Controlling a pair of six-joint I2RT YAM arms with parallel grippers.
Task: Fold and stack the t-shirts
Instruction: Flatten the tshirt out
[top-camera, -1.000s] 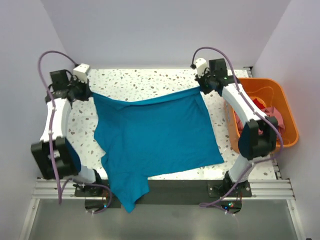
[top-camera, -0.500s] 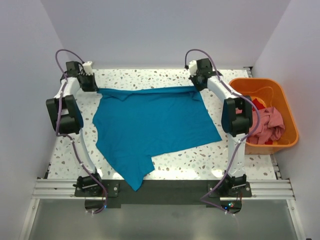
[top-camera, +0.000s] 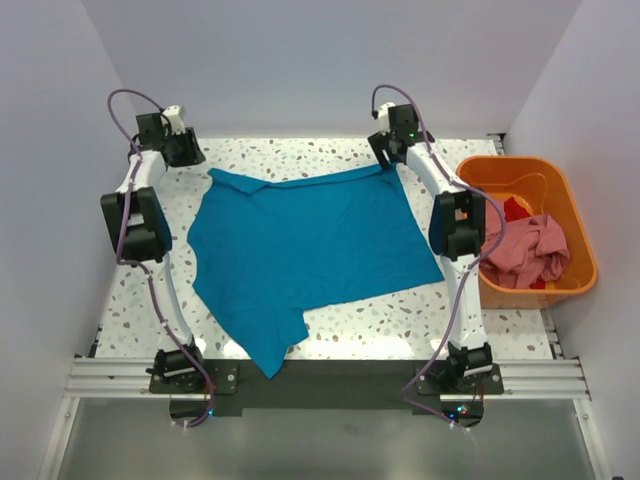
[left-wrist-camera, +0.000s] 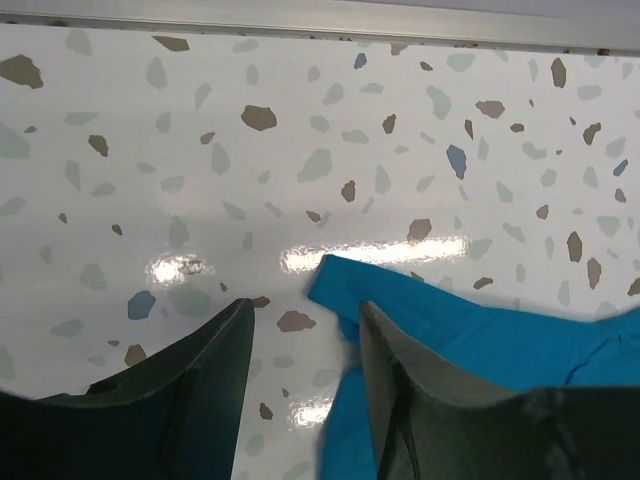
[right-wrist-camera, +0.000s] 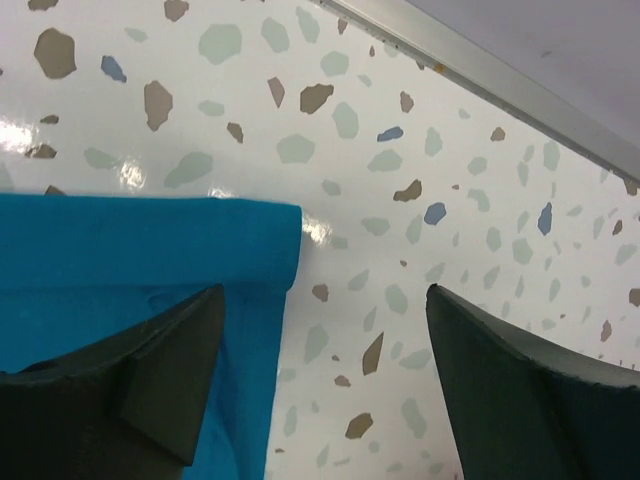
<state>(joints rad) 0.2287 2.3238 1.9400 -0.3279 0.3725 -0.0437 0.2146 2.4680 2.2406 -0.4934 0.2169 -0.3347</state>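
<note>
**At the far edge of the table (top-camera: 300, 152), both grippers stand open by the teal t-shirt (top-camera: 310, 250)**

Across the middle of the terrazzo top the teal t-shirt lies spread flat. One straight edge runs along the far side and a sleeve trails over the near edge. The left gripper (left-wrist-camera: 305, 320) is at the shirt's far-left corner with its fingers parted, and the tip of the cloth lies loose in the gap, just beside one finger (left-wrist-camera: 400, 385). The right gripper (right-wrist-camera: 325, 298) is at the far-right corner, jaws wide apart with the shirt's corner and bare table between them. The shirt's rolled edge passes behind one finger, and whether they touch cannot be told. To the right, an orange tub (top-camera: 535, 180) holds a pink shirt (top-camera: 530, 250) and a red shirt (top-camera: 514, 208), bunched together.
</note>
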